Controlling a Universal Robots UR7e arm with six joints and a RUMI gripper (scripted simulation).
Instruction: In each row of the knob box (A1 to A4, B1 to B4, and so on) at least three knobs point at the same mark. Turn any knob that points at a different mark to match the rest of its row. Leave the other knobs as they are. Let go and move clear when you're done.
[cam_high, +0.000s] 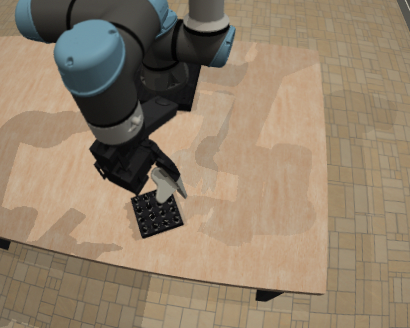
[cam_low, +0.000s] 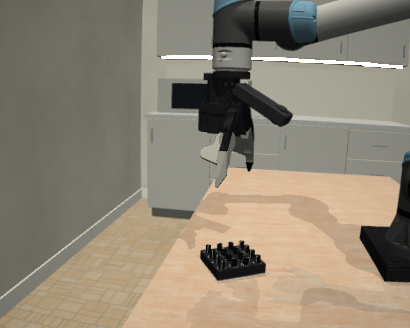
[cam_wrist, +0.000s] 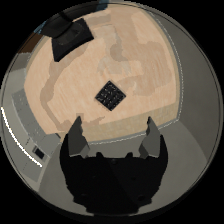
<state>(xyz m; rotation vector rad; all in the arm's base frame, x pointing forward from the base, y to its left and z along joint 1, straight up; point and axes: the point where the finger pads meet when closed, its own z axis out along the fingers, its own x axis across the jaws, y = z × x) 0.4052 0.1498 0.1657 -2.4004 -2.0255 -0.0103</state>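
Observation:
The black knob box (cam_high: 163, 230) (cam_low: 241, 273) (cam_wrist: 110, 96) lies flat on the wooden table, near its edge. Short black knobs stand in rows on its top, and part of its far side is hidden behind a finger in the top view. The knobs' pointers and the marks are too small to read in any view. My gripper (cam_high: 173, 196) (cam_low: 233, 177) (cam_wrist: 114, 117) is open, with its jaws wide apart and nothing between them. It hangs well above the box, touching no knob.
The table (cam_high: 270, 200) (cam_low: 320, 220) bears the box and the arm's black base (cam_low: 382, 260) (cam_wrist: 72, 42). A grey wall (cam_low: 65, 110) and cabinets (cam_low: 175, 155) stand beyond the table. Shadows of the arm fall across the wood.

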